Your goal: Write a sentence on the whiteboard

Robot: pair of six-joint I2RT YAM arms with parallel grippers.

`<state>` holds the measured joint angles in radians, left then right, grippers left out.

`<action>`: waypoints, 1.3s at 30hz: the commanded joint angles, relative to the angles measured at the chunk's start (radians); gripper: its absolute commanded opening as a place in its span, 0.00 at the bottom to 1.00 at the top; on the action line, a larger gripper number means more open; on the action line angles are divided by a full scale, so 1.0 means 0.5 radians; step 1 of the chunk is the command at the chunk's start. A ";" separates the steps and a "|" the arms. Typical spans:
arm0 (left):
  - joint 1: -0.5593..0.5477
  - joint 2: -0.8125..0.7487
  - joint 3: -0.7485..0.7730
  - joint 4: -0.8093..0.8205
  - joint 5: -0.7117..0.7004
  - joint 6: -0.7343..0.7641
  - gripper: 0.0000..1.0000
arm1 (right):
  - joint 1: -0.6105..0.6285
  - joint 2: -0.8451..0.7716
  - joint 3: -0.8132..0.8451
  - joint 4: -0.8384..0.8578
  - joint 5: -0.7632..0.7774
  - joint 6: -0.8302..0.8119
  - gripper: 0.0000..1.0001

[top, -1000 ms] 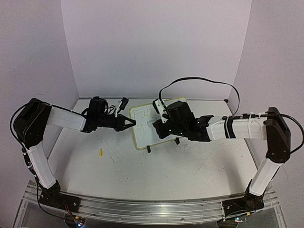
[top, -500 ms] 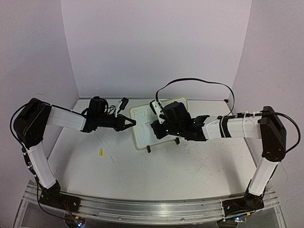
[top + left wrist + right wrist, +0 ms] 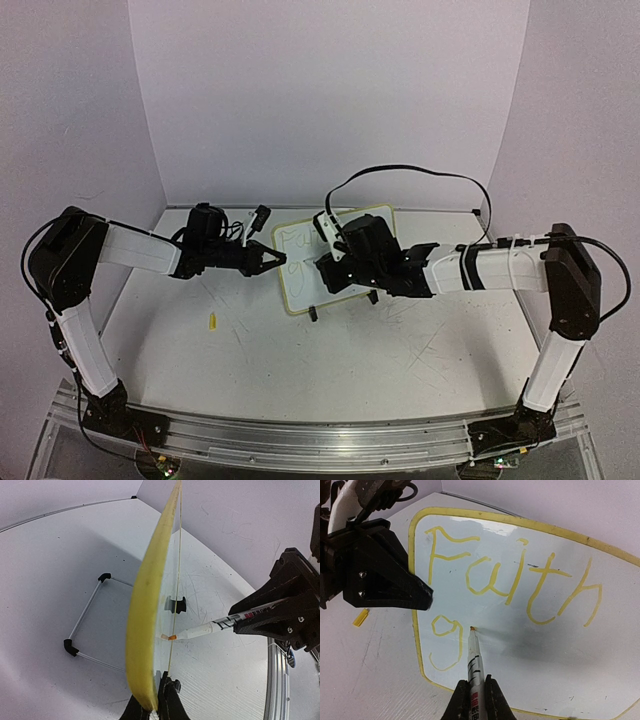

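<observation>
Two grippers meet at the board (image 3: 300, 278) in the top view. It stands propped near the middle of the table (image 3: 330, 350), toward the back wall. My left gripper (image 3: 272, 262) reaches in from the left and is clamped on the board's left rim. My right gripper (image 3: 324, 268) comes from the right and sits over the board's face, hiding much of it. One small yellow piece (image 3: 212, 321) lies on the table, well apart from the board, to its front left.

From my left wrist, the board runs edge-on, straight up from my fingers (image 3: 167, 707), which pinch its yellow rim at the bottom of the view. Behind the board is its wire stand (image 3: 87, 612); on the writing side, two black feet (image 3: 175, 605). My right gripper is shut on a marker (image 3: 210, 627), whose orange tip is at the board's surface.

From my right wrist, the board fills the view just ahead of my fingers, which are closed around the marker. Its tip rests on the white face, just right of a yellow "g" and below the word "Faith". My left gripper grips the rim at the left.
</observation>
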<state>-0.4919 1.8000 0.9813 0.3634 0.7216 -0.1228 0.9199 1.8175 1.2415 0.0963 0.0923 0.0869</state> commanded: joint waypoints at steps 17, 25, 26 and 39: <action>0.023 0.012 0.013 -0.148 -0.310 0.172 0.00 | 0.014 -0.038 -0.130 0.033 0.001 0.091 0.00; 0.023 0.009 0.014 -0.150 -0.306 0.172 0.00 | -0.005 -0.058 -0.069 0.072 0.191 0.090 0.00; 0.023 0.007 0.013 -0.150 -0.307 0.172 0.00 | -0.008 -0.056 -0.060 0.081 0.199 0.087 0.00; 0.021 0.014 0.009 -0.150 -0.301 0.181 0.00 | -0.057 -0.075 0.026 0.095 0.268 0.044 0.00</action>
<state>-0.4919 1.8000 0.9813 0.3634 0.7143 -0.1226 0.9269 1.8157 1.2003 0.1025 0.1361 0.1196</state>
